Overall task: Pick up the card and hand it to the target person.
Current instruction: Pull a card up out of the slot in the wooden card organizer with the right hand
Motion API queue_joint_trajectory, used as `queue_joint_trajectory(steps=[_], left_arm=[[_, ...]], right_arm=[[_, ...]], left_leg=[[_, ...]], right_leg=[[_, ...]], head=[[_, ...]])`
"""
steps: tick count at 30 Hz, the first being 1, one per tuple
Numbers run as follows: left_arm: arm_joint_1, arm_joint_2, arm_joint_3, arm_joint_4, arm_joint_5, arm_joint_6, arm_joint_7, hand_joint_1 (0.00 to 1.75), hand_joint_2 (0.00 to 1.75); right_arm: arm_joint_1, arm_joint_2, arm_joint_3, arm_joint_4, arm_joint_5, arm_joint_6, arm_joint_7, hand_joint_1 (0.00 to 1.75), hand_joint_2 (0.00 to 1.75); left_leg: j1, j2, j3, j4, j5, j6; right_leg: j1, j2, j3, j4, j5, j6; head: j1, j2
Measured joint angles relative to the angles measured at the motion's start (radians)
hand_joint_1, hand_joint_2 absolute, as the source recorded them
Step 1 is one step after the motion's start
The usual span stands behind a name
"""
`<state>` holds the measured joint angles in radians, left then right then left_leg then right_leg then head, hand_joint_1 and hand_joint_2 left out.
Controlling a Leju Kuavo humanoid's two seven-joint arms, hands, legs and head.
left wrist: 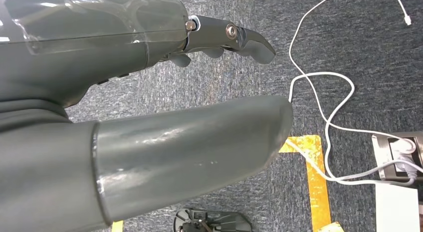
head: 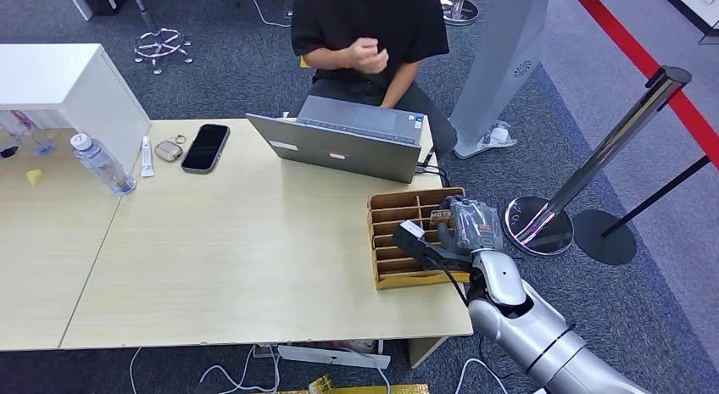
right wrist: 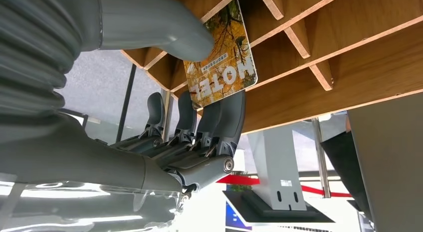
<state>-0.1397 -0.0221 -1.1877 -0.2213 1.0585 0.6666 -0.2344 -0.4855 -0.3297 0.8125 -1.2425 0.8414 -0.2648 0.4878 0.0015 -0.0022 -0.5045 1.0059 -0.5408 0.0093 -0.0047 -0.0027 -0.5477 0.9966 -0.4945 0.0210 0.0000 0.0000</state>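
The card [right wrist: 219, 57], printed with yellow autumn leaves and the word HOTEL, stands in a slot of the wooden divider box [right wrist: 349, 57]. My right hand [right wrist: 189, 122] pinches it, thumb on its printed face and fingers [right wrist: 227, 117] behind it. In the head view that right hand [head: 462, 229] hangs over the box [head: 398, 271] at the table's right end. The target person [head: 365, 25] in a black shirt sits behind the laptop, one hand [head: 369, 55] raised to the chest. My left hand [left wrist: 149, 117] hangs over the carpet, fingers apart and holding nothing.
An open grey laptop [head: 348, 140] stands between the box and the person. A phone [head: 205, 147], a key fob [head: 168, 150] and a water bottle [head: 100, 163] lie on the table's left. A chrome stanchion [head: 585, 178] stands to the right. White cables [left wrist: 329, 117] trail on the floor.
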Motion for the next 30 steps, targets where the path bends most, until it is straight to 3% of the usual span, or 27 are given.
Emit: queue_joint_trajectory(steps=[7,13,23,30], left_arm=[[-0.001,0.0,-0.001,0.0,-0.001,0.0,0.0,0.0,0.0],[0.0,0.0,-0.003,0.0,-0.002,0.001,0.001,0.0,0.0],[0.002,-0.001,0.004,-0.001,0.004,0.003,-0.002,0.0,0.0],[0.003,-0.001,0.013,-0.001,0.011,0.01,0.001,0.0,0.0]], right_arm=[[-0.001,-0.001,0.0,-0.002,0.0,0.001,0.002,1.13,1.75],[-0.003,0.002,0.006,0.005,0.002,0.001,0.0,1.39,1.75],[-0.004,-0.016,0.0,-0.034,0.019,-0.014,0.013,1.44,1.75],[0.002,-0.067,-0.028,-0.174,0.072,-0.008,0.052,1.45,1.75]], left_leg=[[0.0,0.0,0.001,-0.001,0.001,0.0],[0.0,0.0,0.001,-0.002,0.001,0.0],[0.0,0.0,0.001,-0.002,0.002,0.0],[0.0,-0.002,-0.001,0.001,0.0,0.0]], right_leg=[[0.0,0.0,0.001,-0.001,0.001,0.0],[0.0,0.0,0.001,-0.002,0.001,0.0],[0.0,0.0,0.001,-0.002,0.002,0.0],[0.0,-0.002,-0.001,0.001,-0.001,0.0]], head=[[0.0,0.0],[0.0,0.0],[0.0,0.0],[0.0,0.0]])
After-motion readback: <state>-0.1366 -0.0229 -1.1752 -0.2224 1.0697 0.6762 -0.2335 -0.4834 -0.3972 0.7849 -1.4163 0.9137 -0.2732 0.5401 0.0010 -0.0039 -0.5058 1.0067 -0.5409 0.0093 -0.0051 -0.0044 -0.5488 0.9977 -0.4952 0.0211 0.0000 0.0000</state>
